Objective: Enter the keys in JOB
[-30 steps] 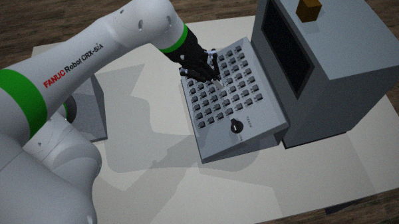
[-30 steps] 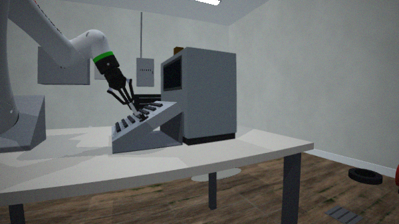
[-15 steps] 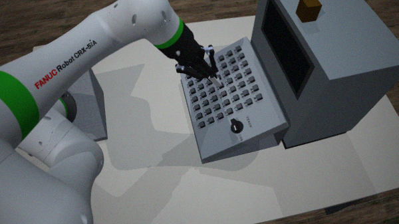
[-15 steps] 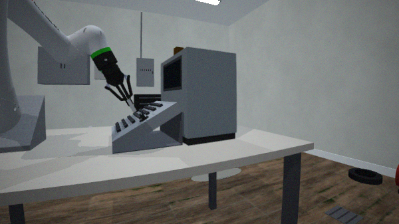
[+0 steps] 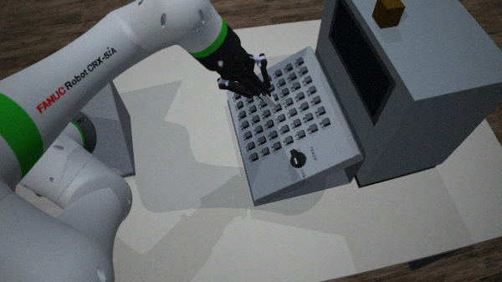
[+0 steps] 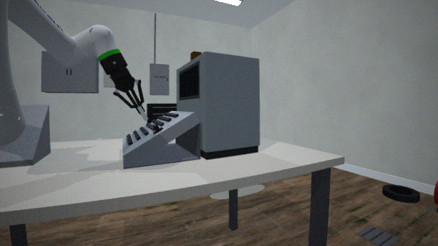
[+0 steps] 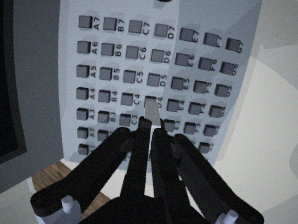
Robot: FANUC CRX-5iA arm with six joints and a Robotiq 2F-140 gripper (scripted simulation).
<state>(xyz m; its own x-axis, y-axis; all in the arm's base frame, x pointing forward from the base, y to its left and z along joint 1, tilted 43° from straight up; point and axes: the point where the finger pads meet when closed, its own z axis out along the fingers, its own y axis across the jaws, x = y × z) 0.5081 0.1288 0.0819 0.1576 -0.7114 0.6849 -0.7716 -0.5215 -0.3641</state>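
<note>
The sloped grey keypad (image 5: pixel 289 126) holds a grid of dark keys; none is lit. My gripper (image 5: pixel 268 100) holds a thin light-grey stick, its tip resting on or just above a key in the middle rows of the grid. It also shows in the side view (image 6: pixel 144 117) and in the wrist view (image 7: pixel 152 111), where the tip covers one key in the middle of the grid. Many key names can be read in the wrist view.
The grey machine cabinet (image 5: pixel 402 72) with a dark screen (image 5: pixel 360 61) stands right behind the keypad. A small brown cube (image 5: pixel 388 10) sits on its top. The arm's grey base block (image 5: pixel 113 130) is to the left on the white table.
</note>
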